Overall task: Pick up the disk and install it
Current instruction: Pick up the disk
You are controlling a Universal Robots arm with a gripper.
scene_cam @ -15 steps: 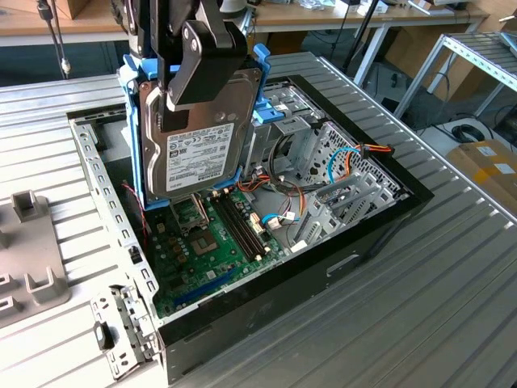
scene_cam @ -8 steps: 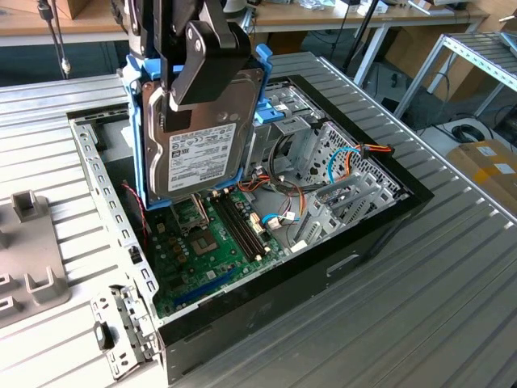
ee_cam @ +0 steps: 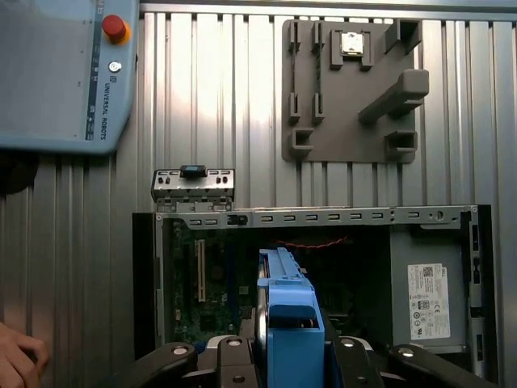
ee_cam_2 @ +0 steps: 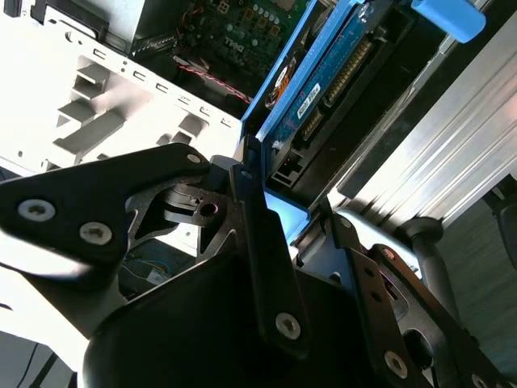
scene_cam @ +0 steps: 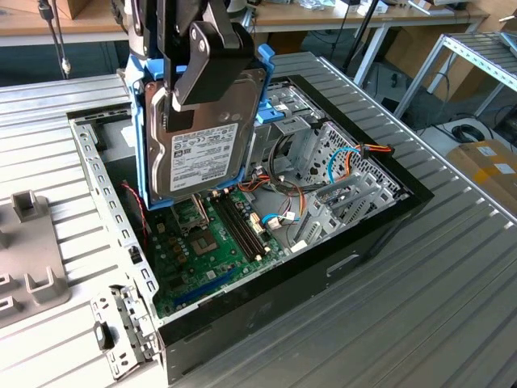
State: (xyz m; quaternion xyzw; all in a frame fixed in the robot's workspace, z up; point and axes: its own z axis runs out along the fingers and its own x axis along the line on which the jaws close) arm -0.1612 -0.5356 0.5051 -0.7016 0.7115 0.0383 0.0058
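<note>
end effector [scene_cam: 207,79] grips the disk [scene_cam: 206,158], hiding its upper edge.

Exterior view oblique over case [scene_cam: 323,275]; both wrist views share disk [ee_cam: 289,331].

- Type of place: a robotics lab or workshop.
- Tabletop [scene_cam: 452,267]: ribbed aluminium plates, an industrial work surface.
- An open computer case [scene_cam: 339,267] lies on the tabletop, with its circuit board [scene_cam: 210,250] and wiring [scene_cam: 355,152] exposed.
- A black robot hand [scene_cam: 206,81] clamps the disk [scene_cam: 202,153] above the case.
- A control pendant [ee_cam: 56,81] with a red stop button [ee_cam: 114,28] appears in the first wrist view.
- A grey fixture plate [ee_cam: 351,89] with blocks and slots lies on the tabletop near the case.
- Background: wooden workbenches [scene_cam: 81,20], a metal rack [scene_cam: 485,56], a cardboard box [scene_cam: 485,166] and loose cables [scene_cam: 467,129] on the floor.
</note>
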